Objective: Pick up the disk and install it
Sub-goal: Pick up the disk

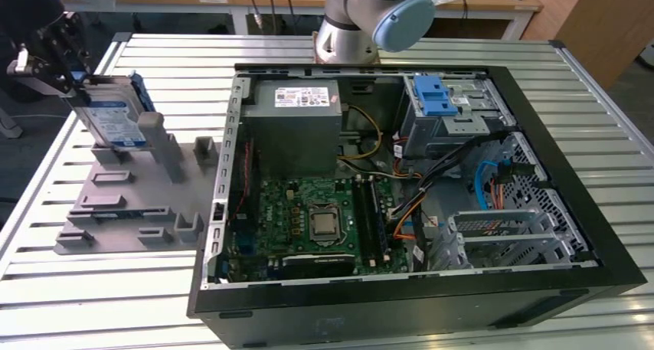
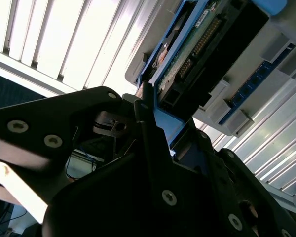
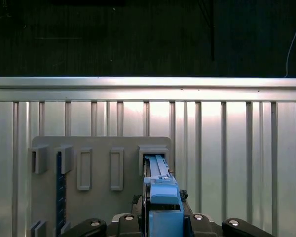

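A big metal table [image 1: 103, 304] with long ridges held everything; an open black computer case [image 1: 409, 308] lay on its middle and stopped short of the edge on the exterior view's right; inside, by the far wall, sat a grey box [image 1: 296, 139] with a white sticker [image 1: 305, 97], and its writing could not be read; a flat grey holder plate [image 1: 122, 212] lay near the table's edge on the exterior view's left; the disk [image 1: 110, 116] stood on end, a bit tilted, at the plate's far corner; it had a blue frame and a blue-and-white label, and those words could not be read either; the black gripper [image 1: 80, 78] was pinching the disk's top end; its fingers [image 2: 144, 118] were closed tight on the blue frame.
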{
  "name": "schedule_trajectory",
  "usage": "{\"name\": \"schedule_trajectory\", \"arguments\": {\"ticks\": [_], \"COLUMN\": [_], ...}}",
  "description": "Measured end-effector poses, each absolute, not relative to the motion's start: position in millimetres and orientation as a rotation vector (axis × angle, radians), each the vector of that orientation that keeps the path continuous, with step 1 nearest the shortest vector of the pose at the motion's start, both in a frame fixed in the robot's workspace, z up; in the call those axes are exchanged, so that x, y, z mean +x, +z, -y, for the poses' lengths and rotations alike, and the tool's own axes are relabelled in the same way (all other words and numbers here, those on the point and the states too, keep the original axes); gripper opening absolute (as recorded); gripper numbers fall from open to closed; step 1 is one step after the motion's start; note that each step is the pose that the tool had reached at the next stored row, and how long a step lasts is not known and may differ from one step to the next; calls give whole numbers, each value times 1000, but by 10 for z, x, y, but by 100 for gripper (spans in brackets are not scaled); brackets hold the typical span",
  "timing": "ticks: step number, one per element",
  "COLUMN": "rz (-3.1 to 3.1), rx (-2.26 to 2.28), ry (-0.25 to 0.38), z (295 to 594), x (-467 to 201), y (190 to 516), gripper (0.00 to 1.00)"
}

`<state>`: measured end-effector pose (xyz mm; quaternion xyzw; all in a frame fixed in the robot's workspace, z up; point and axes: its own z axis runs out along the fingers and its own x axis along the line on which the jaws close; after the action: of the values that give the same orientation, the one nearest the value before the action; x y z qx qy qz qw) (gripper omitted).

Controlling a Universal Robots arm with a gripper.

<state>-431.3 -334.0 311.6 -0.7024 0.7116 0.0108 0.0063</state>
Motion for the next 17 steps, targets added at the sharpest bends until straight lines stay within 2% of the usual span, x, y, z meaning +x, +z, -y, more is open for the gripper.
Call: {"name": "schedule_trajectory", "arguments": {"ticks": [17], "rz": [-2227], "rx": [-2198], "ry": [34], "z": [3340], "x": [-4313], "y": [3196], "gripper": [36]}}
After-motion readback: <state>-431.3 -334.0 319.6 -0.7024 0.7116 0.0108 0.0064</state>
